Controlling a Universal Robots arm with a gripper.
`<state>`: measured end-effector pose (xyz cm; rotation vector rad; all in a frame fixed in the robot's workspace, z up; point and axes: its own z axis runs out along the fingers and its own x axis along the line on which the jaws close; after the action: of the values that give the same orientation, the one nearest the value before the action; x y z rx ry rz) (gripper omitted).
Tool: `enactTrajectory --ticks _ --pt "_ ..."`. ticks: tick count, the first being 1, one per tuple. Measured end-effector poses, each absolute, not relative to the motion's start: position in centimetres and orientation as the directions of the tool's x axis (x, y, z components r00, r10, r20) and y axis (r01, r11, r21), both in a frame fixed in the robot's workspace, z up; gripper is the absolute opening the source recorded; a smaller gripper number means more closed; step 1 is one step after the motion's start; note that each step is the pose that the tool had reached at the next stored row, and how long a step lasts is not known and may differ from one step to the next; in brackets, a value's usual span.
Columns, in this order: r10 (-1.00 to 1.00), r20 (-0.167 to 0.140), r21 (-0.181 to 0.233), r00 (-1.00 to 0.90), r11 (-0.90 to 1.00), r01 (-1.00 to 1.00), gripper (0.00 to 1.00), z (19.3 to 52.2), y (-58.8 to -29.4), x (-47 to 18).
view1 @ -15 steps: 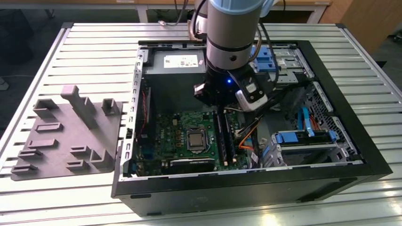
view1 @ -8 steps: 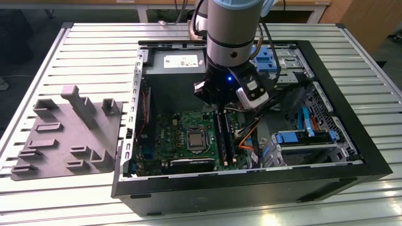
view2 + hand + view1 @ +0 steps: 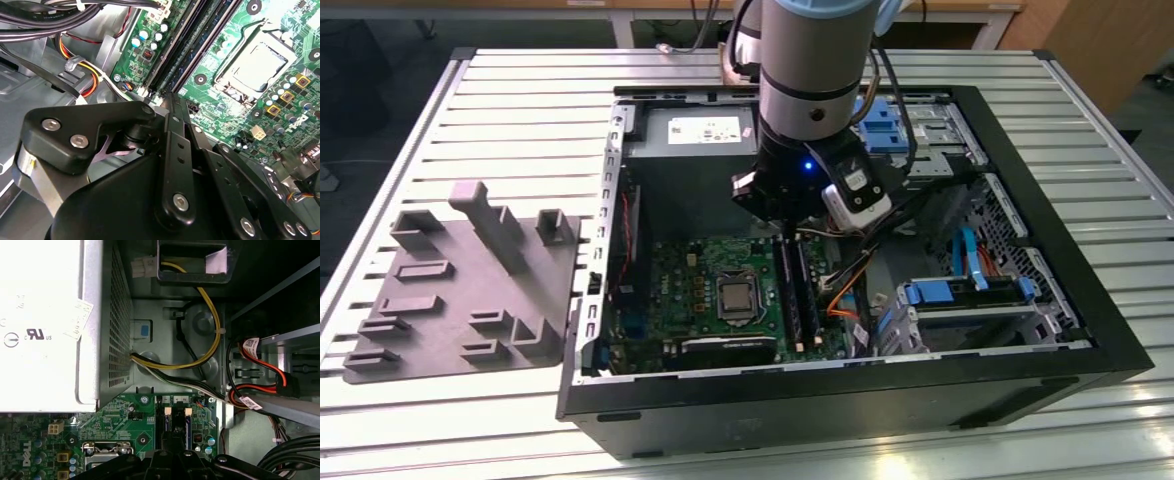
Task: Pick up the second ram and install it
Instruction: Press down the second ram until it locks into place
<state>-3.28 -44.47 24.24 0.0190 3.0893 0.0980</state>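
Fingers (image 3: 172, 135) of the gripper (image 3: 787, 232) are drawn narrow, almost edge to edge, in the second wrist view. Their tips reach the end of the long black memory slots (image 3: 192, 47) at upper centre of that frame. I cannot tell whether a stick is pinched between them, since the linkage hides the tips. In the exterior view the second ram (image 3: 790, 282) seems, as far as I can judge, to stand in the slot bank directly under the gripper, right of the CPU socket (image 3: 738, 297). The narrow, upright approach suits this spot, because the slots lie close together on the green motherboard (image 3: 687, 290). Beyond it, the silver power supply (image 3: 40, 315) and its cables crowd the computer case (image 3: 1067, 270). Farther left on the table (image 3: 520, 110) lies a grey fixture tray (image 3: 454, 290).
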Motion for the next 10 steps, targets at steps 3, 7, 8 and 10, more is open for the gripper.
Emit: enactTrajectory --ticks 3,7,8,10 --pt "0.014 -0.050 0.063 -0.999 0.998 0.011 0.11 24.36 -44.48 -3.28" --pt "0.014 -0.050 0.063 -0.999 0.998 0.011 0.11 24.42 -44.50 -3.29" --pt "0.014 -0.050 0.063 -0.999 0.998 0.011 0.11 24.41 -44.52 -3.28" --pt "0.014 -0.050 0.064 -0.999 0.998 0.011 0.11 24.41 -44.56 -3.28"
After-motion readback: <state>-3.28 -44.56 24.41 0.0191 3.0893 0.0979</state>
